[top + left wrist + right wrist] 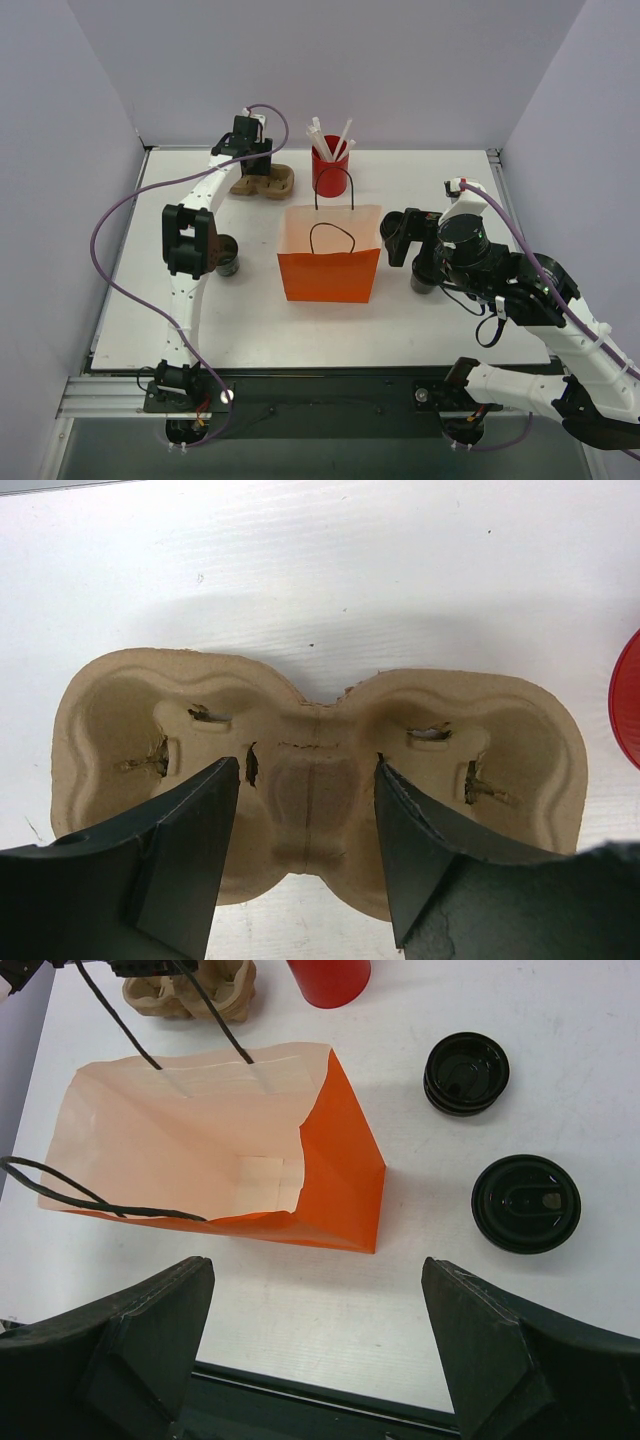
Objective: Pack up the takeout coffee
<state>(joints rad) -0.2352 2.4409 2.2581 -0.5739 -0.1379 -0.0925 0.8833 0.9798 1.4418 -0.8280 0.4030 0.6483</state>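
On the white table [260, 335], walled at left, back and right, we see the orange paper bag [330, 265] standing mid-table with its mouth open and its black handles up. Behind it stands the red cup [330, 172] of white straws. To that cup's left, with bare table between them, lies the tan cardboard carrier [310, 780], near the far edge.

One takeout coffee sits right of the bag, under a black lid, and the other left of it, by the left arm. The right-hand cup [525, 1203] and the stack of black lids beyond it stand close together but apart. A clear strip of table separates them from the bag's right corner.

The left gripper [305, 780] has its jaws parted, one finger on each side of the carrier's narrow middle. We cannot tell whether they touch it.

The right gripper [315, 1280] is spread wide and holds nothing. It hangs above the table's near edge, with bare table below it and the bag, cup and lids beyond.

The left arm stretches up the table's left side, its wrist bent down over the carrier. The right arm [560, 320] is folded, with its elbow out to the right and its wrist turned toward the bag.
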